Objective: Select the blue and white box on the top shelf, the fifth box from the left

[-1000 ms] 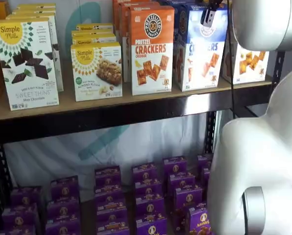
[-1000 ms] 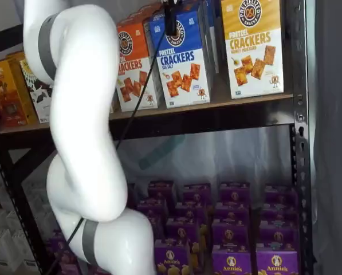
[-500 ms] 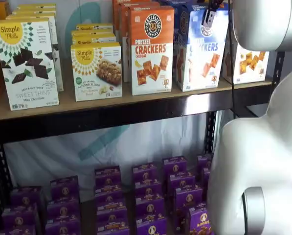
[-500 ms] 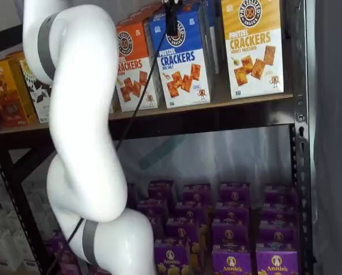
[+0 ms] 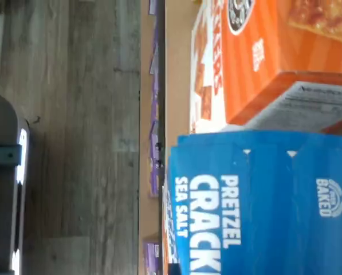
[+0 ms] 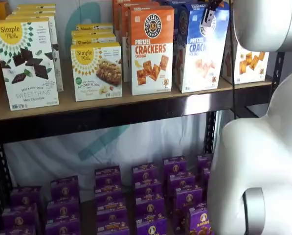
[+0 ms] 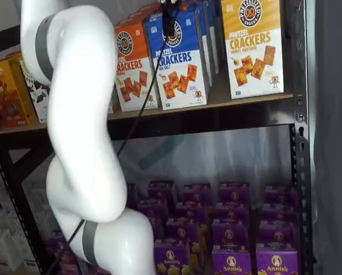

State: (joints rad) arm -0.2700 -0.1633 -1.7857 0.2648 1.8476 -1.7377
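Observation:
The blue and white box [image 6: 199,49] stands on the top shelf [image 6: 111,105] between an orange-topped Pretzel Crackers box [image 6: 152,49] and a yellow-and-white cracker box [image 6: 251,61]. It leans out of line and looks blurred. My gripper [image 6: 208,15] hangs from above, a black finger lying on the box's upper front; the other finger is hidden behind the box. In a shelf view the gripper [image 7: 168,22] sits on the logo of the box [image 7: 179,63]. The wrist view shows the box's blue top and front [image 5: 262,200] close up.
Simple Mills boxes [image 6: 26,63] stand left on the shelf. Purple Annie's boxes [image 6: 146,196] fill the lower shelf. My white arm [image 6: 263,147] covers the right side in one shelf view and the left [image 7: 79,114] in the other. A black upright [image 7: 299,114] stands at right.
The blue and white box has tilted and shifted left, towards the orange box, with my gripper on its top. The other boxes have not moved.

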